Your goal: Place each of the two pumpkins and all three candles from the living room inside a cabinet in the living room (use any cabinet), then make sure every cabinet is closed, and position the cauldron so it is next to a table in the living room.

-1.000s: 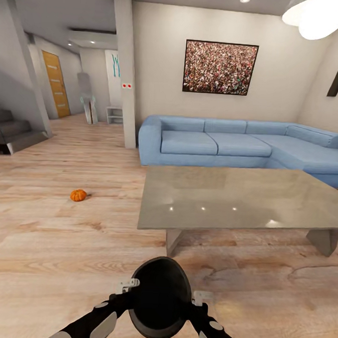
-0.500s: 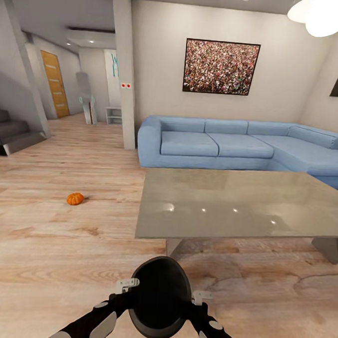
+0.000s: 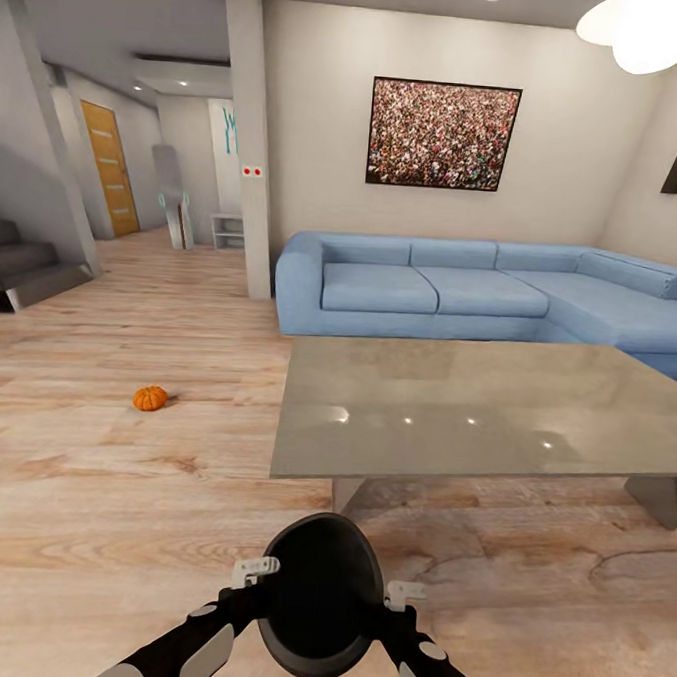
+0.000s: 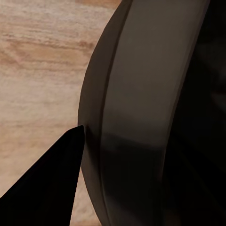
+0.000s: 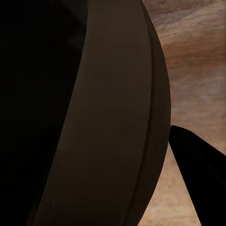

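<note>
A black cauldron (image 3: 321,598) hangs low in front of me, held between both arms just short of the grey coffee table (image 3: 455,406). My left gripper (image 3: 254,574) grips its rim on one side and my right gripper (image 3: 398,595) grips the other. In the left wrist view, the cauldron's dark wall (image 4: 141,117) is close up, with one finger (image 4: 47,188) outside it. The right wrist view also has the wall (image 5: 108,117) and a finger (image 5: 197,160). One orange pumpkin (image 3: 149,398) lies on the wooden floor to the left. Candles and cabinet are out of view.
A blue corner sofa (image 3: 432,289) stands behind the table against the back wall. A white pillar (image 3: 251,133) rises left of the sofa, with a hallway and stairs (image 3: 22,264) beyond. Open wooden floor (image 3: 119,485) stretches to the left of the table.
The camera edged slightly toward the table a second ago, then held still. The cauldron stays in the same grip between both grippers. The pumpkin has not moved.
</note>
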